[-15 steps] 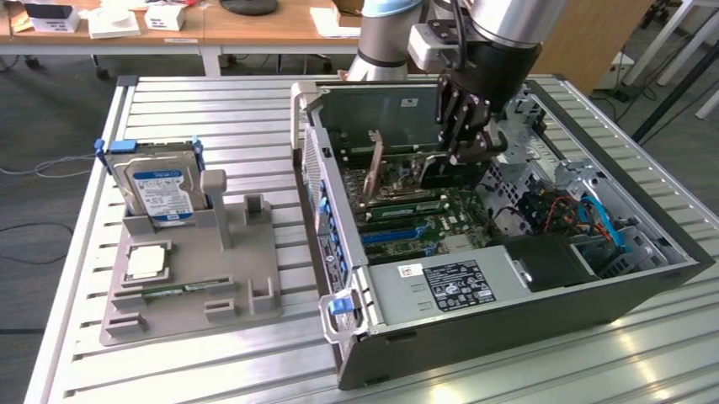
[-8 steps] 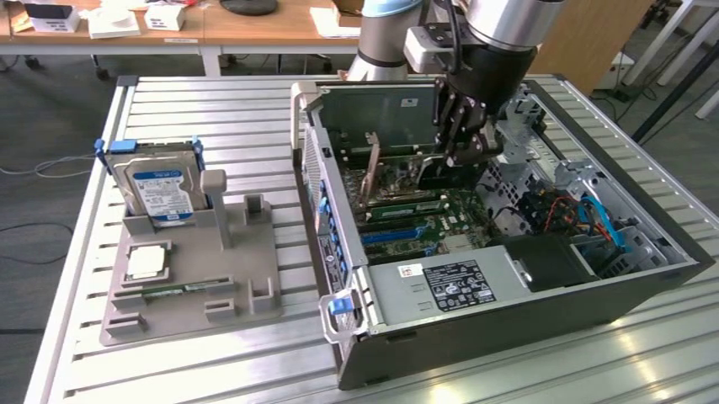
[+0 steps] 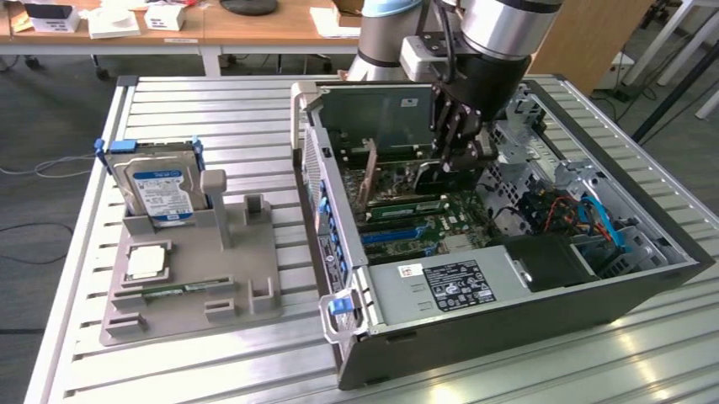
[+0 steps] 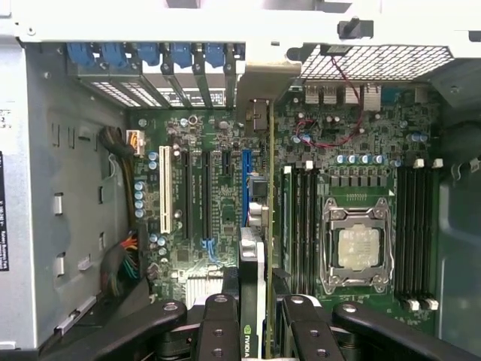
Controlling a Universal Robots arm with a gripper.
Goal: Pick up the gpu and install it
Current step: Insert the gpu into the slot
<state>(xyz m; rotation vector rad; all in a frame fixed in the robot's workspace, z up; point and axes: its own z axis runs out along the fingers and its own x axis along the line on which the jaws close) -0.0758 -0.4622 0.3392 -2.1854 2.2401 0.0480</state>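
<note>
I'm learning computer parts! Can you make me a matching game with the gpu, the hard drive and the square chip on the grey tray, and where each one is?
Things:
1. gpu
2. hard drive
3. square chip

Places:
A. lying flat on the grey tray
B. standing upright in a holder on the grey tray
C. clamped in the gripper, inside the open computer case

Pairs: 1-C, 2-B, 3-A

Claw [image 4: 259,304] downward, tightly closed
</note>
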